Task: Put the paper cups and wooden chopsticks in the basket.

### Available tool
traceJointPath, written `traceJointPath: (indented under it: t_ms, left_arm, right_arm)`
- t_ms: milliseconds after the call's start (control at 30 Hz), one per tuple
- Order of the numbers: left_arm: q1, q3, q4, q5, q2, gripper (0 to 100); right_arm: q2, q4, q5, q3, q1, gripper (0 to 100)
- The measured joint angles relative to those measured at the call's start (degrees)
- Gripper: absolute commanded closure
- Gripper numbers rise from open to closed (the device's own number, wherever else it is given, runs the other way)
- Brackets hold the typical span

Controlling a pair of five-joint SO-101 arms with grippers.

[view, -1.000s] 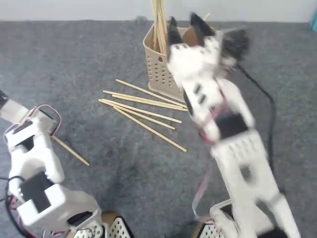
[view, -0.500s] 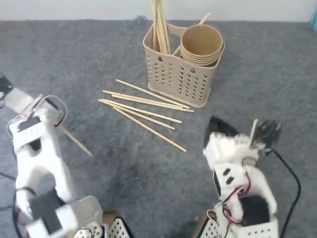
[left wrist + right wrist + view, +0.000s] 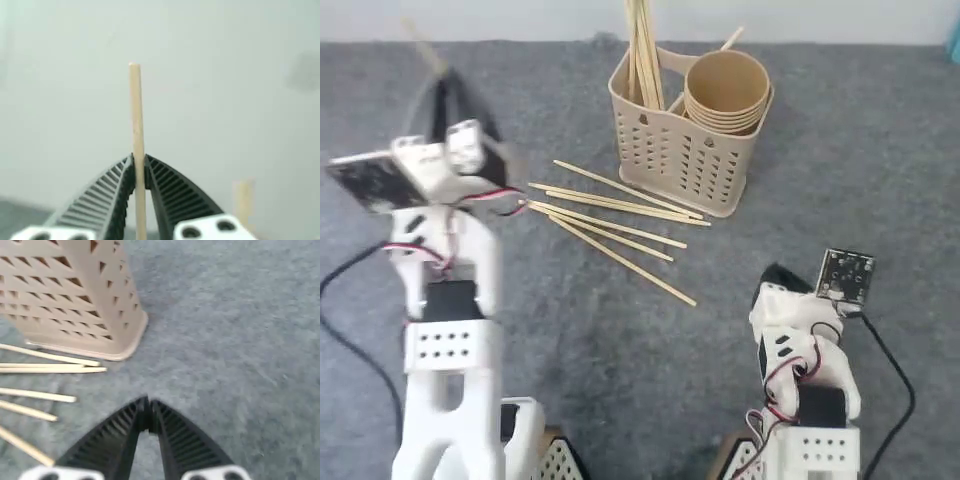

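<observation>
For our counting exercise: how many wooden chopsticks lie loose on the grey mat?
6, as far as I can tell: the chopsticks lie in one fanned cluster just in front of the basket, some overlapping, so another may be hidden.

The left arm and right arm are white plastic shells around black motor blocks, with dotted hole panels, looping red-and-white wires and trailing black cables. The left claw and right claw are black and ribbed, on white screw-holed mounts.

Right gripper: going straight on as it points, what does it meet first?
Likely bare grey carpet just ahead of the right gripper; the basket lies beside that line, though depth is unclear.
</observation>
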Motion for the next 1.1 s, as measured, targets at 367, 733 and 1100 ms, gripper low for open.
traceJointPath:
  t_ms: [367,733,1100]
  left_arm:
    - [14.5,-22.1,-1.5,0.2,11.5,99]
    - [16.8,-40.9,-1.5,0.2,36.9,99]
    - [16.9,-42.2,-1.5,0.4,46.5,99]
  right_arm:
    - [-0.1,22.9,0.0,0.0,-0.1,99.1]
    - [-0.1,24.4,0.1,0.0,-0.1,99.1]
    - [-0.1,24.4,0.1,0.0,-0.1,99.1]
